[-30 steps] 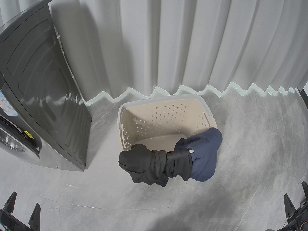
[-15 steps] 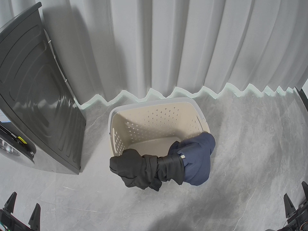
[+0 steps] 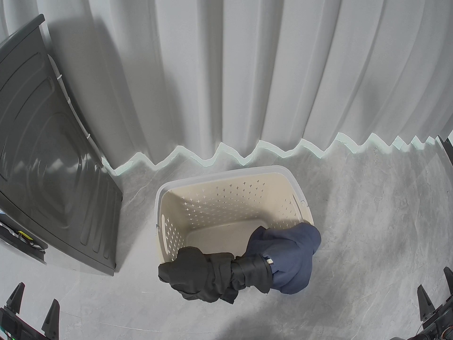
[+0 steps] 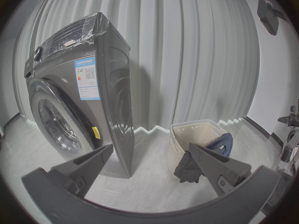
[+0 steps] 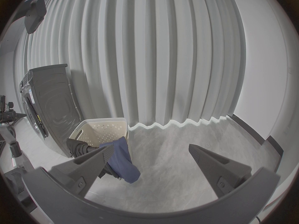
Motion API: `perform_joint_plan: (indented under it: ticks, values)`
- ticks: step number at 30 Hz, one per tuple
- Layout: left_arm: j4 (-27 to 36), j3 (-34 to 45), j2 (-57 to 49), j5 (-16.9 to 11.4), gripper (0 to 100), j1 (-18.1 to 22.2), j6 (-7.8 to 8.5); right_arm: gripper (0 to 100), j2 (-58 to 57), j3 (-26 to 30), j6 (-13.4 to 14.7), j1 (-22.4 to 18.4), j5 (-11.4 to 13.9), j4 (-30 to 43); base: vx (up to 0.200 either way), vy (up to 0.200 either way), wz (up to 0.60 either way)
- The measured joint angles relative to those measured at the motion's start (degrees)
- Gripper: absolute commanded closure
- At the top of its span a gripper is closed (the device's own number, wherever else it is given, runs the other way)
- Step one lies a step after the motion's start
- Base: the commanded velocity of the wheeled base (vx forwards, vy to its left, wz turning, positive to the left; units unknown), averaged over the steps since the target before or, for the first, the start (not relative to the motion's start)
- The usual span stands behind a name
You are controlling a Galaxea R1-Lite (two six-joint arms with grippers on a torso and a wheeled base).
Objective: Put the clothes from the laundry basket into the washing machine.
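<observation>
A cream laundry basket [image 3: 226, 173] stands on the floor before the curtain. A black garment [image 3: 207, 275] and a blue garment [image 3: 288, 258] hang over its near rim. The grey washing machine [image 3: 47, 166] stands to the basket's left; in the left wrist view the washing machine [image 4: 78, 103] has its round door shut, with the basket [image 4: 193, 131], black garment [image 4: 187, 168] and blue garment [image 4: 222, 142] to its side. My left gripper [image 3: 35, 301] and right gripper [image 3: 434, 284] are low, well short of the basket, both open and holding nothing. The right gripper [image 5: 151, 148] faces the basket [image 5: 102, 129] and blue garment [image 5: 121, 162].
A pleated white curtain [image 3: 245, 72] runs close behind the basket and the machine. Grey marble-look floor [image 3: 377, 213] lies open to the right of the basket and in front of it. A dark skirting board [image 5: 249, 131] lines the wall on the far right.
The whole head view has shifted, so the camera has moved: the basket sits lower in the picture and the machine farther left. The clothes lie as before, and both grippers stay open.
</observation>
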Motion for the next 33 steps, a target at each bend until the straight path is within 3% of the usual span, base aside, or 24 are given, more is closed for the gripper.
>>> perform_joint_plan:
  ticks: [4,16,25,33]
  values:
    - [0.0,0.0,0.0,0.0,0,0.0,0.0,0,0.0,0.0,0.0,0.0,0.01,0.0,0.2,0.0,0.0]
    - [0.0,0.0,0.0,0.0,0,0.0,0.0,0,0.0,0.0,0.01,-0.05,0.01,0.0,0.0,0.0,0.0]
    - [0.0,0.0,0.0,0.0,0,0.0,0.0,0,0.0,0.0,0.0,-0.02,0.01,0.0,0.2,0.0,0.0]
    - [-0.02,0.0,0.0,-0.02,0,0.0,0.02,0,0.0,0.0,-0.02,-0.05,0.0,0.02,0.05,0.0,0.0]
